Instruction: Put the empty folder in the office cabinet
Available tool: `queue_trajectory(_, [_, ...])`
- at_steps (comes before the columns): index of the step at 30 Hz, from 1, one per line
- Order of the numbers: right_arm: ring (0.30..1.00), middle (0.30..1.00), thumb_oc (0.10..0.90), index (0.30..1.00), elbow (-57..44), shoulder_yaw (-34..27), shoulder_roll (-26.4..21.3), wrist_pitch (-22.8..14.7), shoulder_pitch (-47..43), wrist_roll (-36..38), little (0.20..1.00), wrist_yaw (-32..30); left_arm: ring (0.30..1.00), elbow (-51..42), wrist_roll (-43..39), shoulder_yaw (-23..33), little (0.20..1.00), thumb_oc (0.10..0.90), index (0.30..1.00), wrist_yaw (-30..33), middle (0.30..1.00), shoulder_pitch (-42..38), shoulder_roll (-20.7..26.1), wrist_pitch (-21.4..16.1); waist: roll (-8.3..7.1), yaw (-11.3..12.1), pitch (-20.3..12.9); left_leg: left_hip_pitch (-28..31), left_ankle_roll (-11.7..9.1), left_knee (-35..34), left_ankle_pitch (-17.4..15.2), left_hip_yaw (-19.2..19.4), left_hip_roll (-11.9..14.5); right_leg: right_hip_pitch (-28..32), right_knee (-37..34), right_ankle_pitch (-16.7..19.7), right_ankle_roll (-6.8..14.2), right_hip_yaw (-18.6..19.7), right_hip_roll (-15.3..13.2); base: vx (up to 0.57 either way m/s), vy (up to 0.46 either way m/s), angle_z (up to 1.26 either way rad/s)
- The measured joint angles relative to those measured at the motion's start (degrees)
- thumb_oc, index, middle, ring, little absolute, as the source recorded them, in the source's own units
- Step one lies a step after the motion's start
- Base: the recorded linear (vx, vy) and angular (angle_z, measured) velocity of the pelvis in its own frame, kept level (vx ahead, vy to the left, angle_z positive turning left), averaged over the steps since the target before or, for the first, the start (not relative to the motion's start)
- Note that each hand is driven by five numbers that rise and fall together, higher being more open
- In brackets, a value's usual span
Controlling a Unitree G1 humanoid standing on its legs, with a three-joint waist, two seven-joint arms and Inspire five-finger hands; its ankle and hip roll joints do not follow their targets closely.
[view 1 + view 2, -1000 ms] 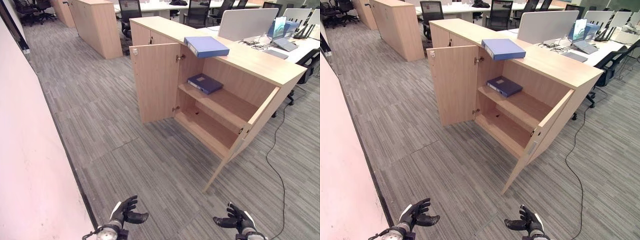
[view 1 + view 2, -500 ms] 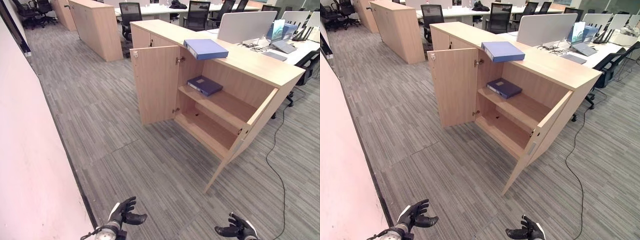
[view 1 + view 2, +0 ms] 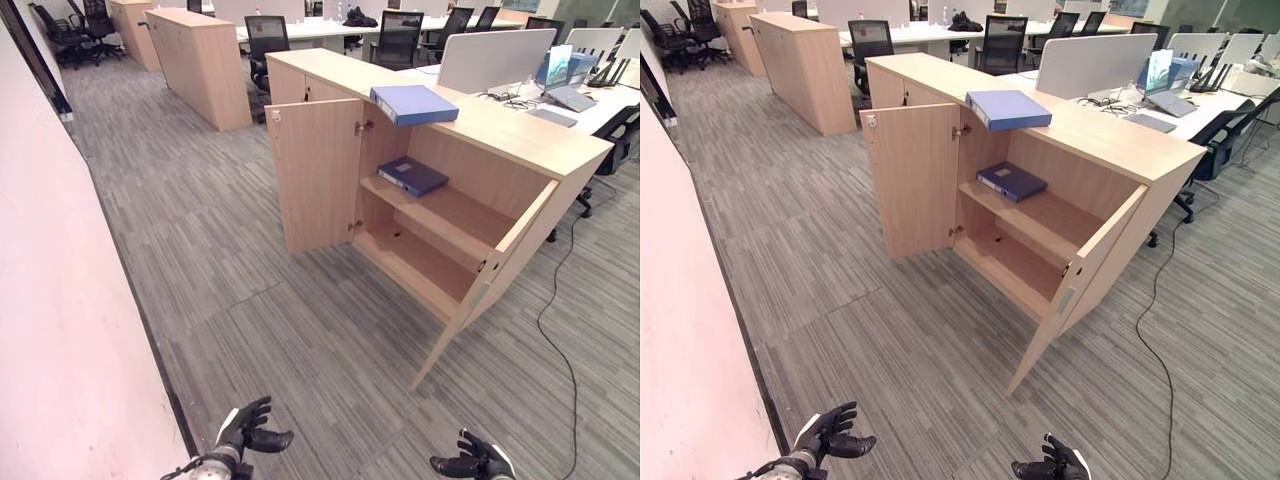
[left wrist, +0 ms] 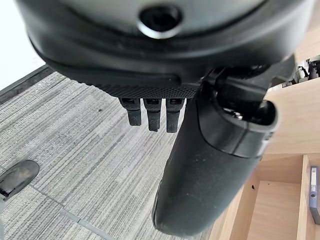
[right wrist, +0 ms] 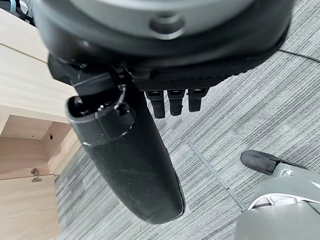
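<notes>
A light blue folder (image 3: 412, 103) lies flat on top of the wooden office cabinet (image 3: 520, 130), overhanging its front edge. A darker blue folder (image 3: 413, 176) lies on the upper shelf inside. Both doors stand open: the left door (image 3: 315, 175) and the right door (image 3: 497, 270). My left hand (image 3: 245, 430) and right hand (image 3: 472, 463) hang low over the carpet, well short of the cabinet, both open and empty. In the left wrist view the left hand (image 4: 210, 165) shows relaxed fingers (image 4: 152, 112); the right wrist view shows the right hand (image 5: 130, 160) the same.
A white wall (image 3: 60, 330) runs along my left. Grey carpet (image 3: 280, 300) lies between me and the cabinet. Behind the cabinet are desks with a screen panel (image 3: 495, 55), a laptop (image 3: 570, 95) and office chairs (image 3: 398, 38). Another cabinet (image 3: 205, 60) stands at the far left.
The camera has shifted slightly, so the whole scene sits a little differently. My right hand has sunk toward the bottom edge of the eye views. The folders and doors have not moved.
</notes>
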Motion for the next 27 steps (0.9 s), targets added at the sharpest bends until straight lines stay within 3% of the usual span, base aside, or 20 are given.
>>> queue_trajectory(4, [0.9, 0.9, 0.8, 0.9, -0.1, 1.2, 0.0, 0.0, -0.4, 0.0, 0.9, 0.2, 0.9, 0.4, -0.1, 0.0, 0.9, 0.8, 0.9, 0.3, 0.9, 0.0, 0.1, 0.0, -0.15, 1.3, 0.1, -1.9, -0.7, 2.3, -0.2, -1.2, 0.5, -0.5, 0.6, -0.7, -0.1, -0.9, 0.1, -0.05, -0.107, 0.18])
queue_trajectory(7, [0.9, 0.9, 0.8, 0.9, -0.3, 2.4, -0.1, 0.0, -1.6, -0.1, 0.9, 0.7, 0.9, 0.5, -0.2, 0.1, 0.9, 0.8, 0.9, 0.3, 0.9, -0.4, 0.3, 0.0, -0.39, 2.6, 1.4, -6.2, -3.2, 8.9, -1.3, -2.0, 2.1, -2.2, 2.1, -1.9, -1.2, -2.0, 0.3, 0.03, -0.166, 0.32])
queue_trajectory(8, [0.9, 0.9, 0.8, 0.9, -0.4, 2.4, 0.2, 0.0, -2.4, -0.1, 0.9, 1.0, 0.9, 0.6, -1.0, 0.2, 0.9, 0.8, 0.9, 0.4, 0.9, -1.2, 0.7, 0.0, -2.0, 2.3, 2.8, -9.9, -5.0, 15.9, -1.2, -1.1, 3.5, -1.7, 0.9, -2.3, -2.4, -2.8, -0.7, 0.08, -0.108, 0.43])
queue_trajectory(9, [0.9, 0.9, 0.8, 0.9, -0.5, 2.4, 0.0, -0.1, -2.8, -0.1, 0.9, 1.0, 0.9, 0.8, -1.7, 0.3, 0.9, 0.8, 0.9, 0.7, 0.9, -1.4, 0.6, -0.2, -2.34, 3.0, 3.5, -12.6, -7.6, 19.8, -1.2, -0.5, 4.5, -1.5, 0.5, -2.0, -3.8, -3.9, -1.0, 0.2, -0.097, 0.58])
queue_trajectory(10, [0.9, 0.9, 0.8, 0.9, -0.3, 1.8, -0.3, -0.1, -3.7, -0.1, 0.9, 0.7, 0.9, 2.2, -2.4, 0.2, 0.9, 0.8, 0.9, 1.3, 0.9, -2.9, 0.1, -0.3, -2.56, 3.7, 5.6, -16.4, -9.8, 28.1, 0.3, 0.7, 7.1, -0.8, 0.5, -2.5, -4.0, -4.9, -1.3, 0.11, -0.002, 0.38])
queue_trajectory(11, [0.9, 0.9, 0.8, 0.9, 0.0, 1.8, -0.4, 0.0, -4.2, -0.1, 0.9, 0.6, 0.9, 2.9, -2.4, 0.2, 0.9, 0.8, 0.9, 1.3, 0.9, -3.2, -0.1, -0.2, -2.79, 3.8, 6.7, -17.0, -10.7, 31.6, 0.7, 1.8, 8.5, 0.1, -0.2, -2.1, -4.3, -5.9, -1.2, 0.21, 0.071, 0.34])
queue_trajectory(12, [0.9, 0.9, 0.8, 0.9, -0.1, 1.9, -0.5, 0.1, -4.5, -0.1, 0.9, 0.6, 0.9, 3.4, -2.5, 0.1, 0.9, 0.8, 0.9, 1.2, 0.9, -2.2, 0.0, 0.1, -2.8, 3.8, 7.2, -17.8, -9.9, 34.3, 0.1, 3.8, 11.9, 1.2, -1.6, -1.8, -4.4, -7.1, -0.3, 0.1, 0.069, 0.21])
queue_trajectory(14, [0.9, 0.9, 0.8, 0.9, -0.1, 2.1, -0.5, 0.0, -4.8, -0.2, 0.9, 0.5, 0.9, 4.1, -2.5, 0.1, 0.9, 0.8, 0.9, 1.3, 0.9, -1.7, 0.0, 0.6, -1.97, 3.7, 7.7, -17.3, -9.4, 31.1, 0.3, 4.9, 16.8, 2.6, -1.8, -2.0, -4.3, -8.2, 1.1, 0.2, 0.18, 0.27])
queue_trajectory(15, [0.9, 0.9, 0.8, 0.9, -0.1, 2.3, -0.6, 0.1, -4.9, -0.3, 0.9, 0.5, 0.9, 4.3, -2.5, 0.0, 0.9, 0.8, 0.9, 1.3, 0.9, -1.9, -0.1, 0.6, -1.42, 3.7, 7.8, -17.0, -9.4, 25.3, 1.9, 4.5, 19.5, 2.7, -1.6, -2.2, -4.1, -8.2, 1.7, 0.19, 0.231, 0.26])
queue_trajectory(16, [0.9, 0.9, 0.8, 0.9, -0.1, 2.3, -0.8, 0.1, -5.0, -0.5, 0.9, 0.6, 0.9, 4.3, -2.5, -0.1, 0.9, 0.8, 0.9, 1.3, 0.9, -2.0, -0.3, 0.7, -1.23, 3.9, 8.0, -16.8, -9.4, 22.2, 2.9, 3.9, 20.8, 2.7, -1.1, -2.4, -3.8, -7.9, 1.8, 0.25, 0.261, 0.19])
queue_trajectory(18, [0.9, 0.9, 0.8, 0.9, -0.1, 2.5, -1.9, 0.1, -6.1, -0.5, 0.9, 0.7, 0.9, 4.2, -2.4, -0.6, 0.9, 0.8, 0.9, 1.3, 0.9, -2.7, -0.5, 0.7, 0.76, 4.0, 8.9, -15.7, -9.7, 12.1, 6.9, 1.3, 23.5, 1.2, 2.9, -4.1, -2.8, -7.3, 1.4, 0.2, 0.133, -0.01])
queue_trajectory(19, [0.9, 0.9, 0.8, 0.9, -0.1, 2.7, -3.0, 0.1, -6.9, -0.5, 0.9, 0.7, 0.9, 4.2, -2.7, -0.5, 0.9, 0.8, 0.9, 1.4, 0.9, -3.2, -1.1, 0.8, 1.64, 4.3, 9.4, -14.5, -9.5, 8.6, 8.2, -0.3, 23.2, -0.8, 7.5, -5.9, -1.4, -5.9, -0.1, 0.15, 0.082, -0.22])
queue_trajectory(20, [0.9, 0.9, 0.8, 0.9, -0.2, 3.2, -4.1, -0.1, -7.1, -0.5, 0.9, 0.7, 0.9, 4.2, -3.1, -0.3, 0.9, 0.8, 0.9, 1.5, 0.9, -3.3, -1.8, 0.8, 2.37, 4.3, 9.6, -13.9, -8.2, 7.5, 7.4, 0.1, 22.6, -2.0, 9.9, -6.8, -0.3, -5.0, -0.8, 0.38, 0.195, -0.33])
queue_trajectory(21, [0.9, 0.9, 0.8, 0.9, 0.0, 4.2, -5.0, 0.1, -7.9, -0.5, 0.9, 0.7, 0.9, 4.4, -4.1, -0.2, 0.9, 0.8, 0.9, 1.6, 0.9, -3.9, -2.0, 0.8, 3.44, 4.6, 10.4, -12.8, -5.8, 7.1, 9.7, -0.5, 21.4, -3.7, 15.1, -8.5, 1.3, -3.3, -2.1, 0.23, 0.111, -0.32])
queue_trajectory(22, [0.9, 0.9, 0.8, 0.9, 0.0, 4.5, -4.4, 0.1, -7.9, -0.5, 0.9, 0.7, 0.9, 4.5, -4.4, 0.3, 0.9, 0.8, 0.9, 1.6, 0.9, -4.3, -1.4, 0.8, 2.46, 5.4, 10.8, -12.7, -5.7, 8.0, 9.9, -0.2, 20.2, -4.9, 18.0, -9.7, 2.2, -1.5, -3.9, 0.4, 0.205, -0.16])
queue_trajectory(23, [0.9, 0.9, 0.8, 0.9, -0.1, 6.7, -3.5, 0.1, -8.0, -0.5, 0.9, 1.0, 0.9, 3.9, -4.7, 0.6, 0.9, 0.8, 0.9, 2.5, 0.9, -4.8, 0.6, 0.7, -0.93, 5.4, 10.9, -13.4, -5.4, 9.4, 9.2, -1.3, 17.5, -7.5, 22.1, -12.9, 2.7, 2.4, -6.3, 0.17, 0.083, 0.08])
queue_trajectory(24, [0.9, 0.9, 0.8, 0.9, -0.2, 6.9, -2.6, 0.0, -7.9, -0.5, 0.9, 1.3, 0.9, 3.8, -4.7, 0.8, 0.9, 0.8, 0.9, 2.8, 0.9, -4.9, 1.1, 0.7, -2.37, 5.4, 11.2, -13.5, -5.4, 9.6, 9.1, -1.2, 16.4, -8.0, 22.9, -13.3, 2.8, 4.1, -7.2, 0.39, 0.178, 0.25])
queue_trajectory(25, [0.9, 0.9, 0.8, 0.9, 0.0, 7.1, -1.4, 0.1, -8.2, -0.5, 0.9, 1.3, 0.9, 3.8, -5.0, 2.0, 0.9, 0.8, 0.9, 3.6, 0.9, -5.7, 2.2, 0.5, -3.27, 5.9, 11.3, -14.2, -5.3, 11.4, 7.9, -1.3, 16.1, -8.4, 23.6, -13.5, 2.7, 5.1, -7.7, 0.35, 0.121, 0.09])
queue_trajectory(26, [0.9, 0.9, 0.8, 0.9, 0.4, 7.6, -0.1, -0.3, -9.1, -0.5, 0.9, 1.2, 0.9, 4.0, -5.7, 3.1, 0.9, 0.8, 0.9, 4.3, 0.9, -6.3, 2.4, 0.4, -3.76, 6.8, 11.5, -15.7, -6.8, 15.2, 5.4, -2.4, 16.5, -8.8, 23.0, -13.6, 2.8, 6.4, -7.8, 0.49, 0.177, -0.28])
queue_trajectory(27, [0.9, 0.9, 0.8, 0.9, 0.7, 7.9, -0.1, -0.3, -10.2, -0.6, 0.9, 1.4, 0.9, 4.3, -6.3, 3.1, 0.9, 0.8, 0.9, 4.7, 0.9, -6.9, 2.1, 0.5, -2.92, 7.7, 11.7, -17.0, -6.9, 18.7, 3.6, -4.0, 17.5, -9.0, 22.4, -13.6, 2.8, 7.6, -7.1, 0.46, 0.118, -0.4])
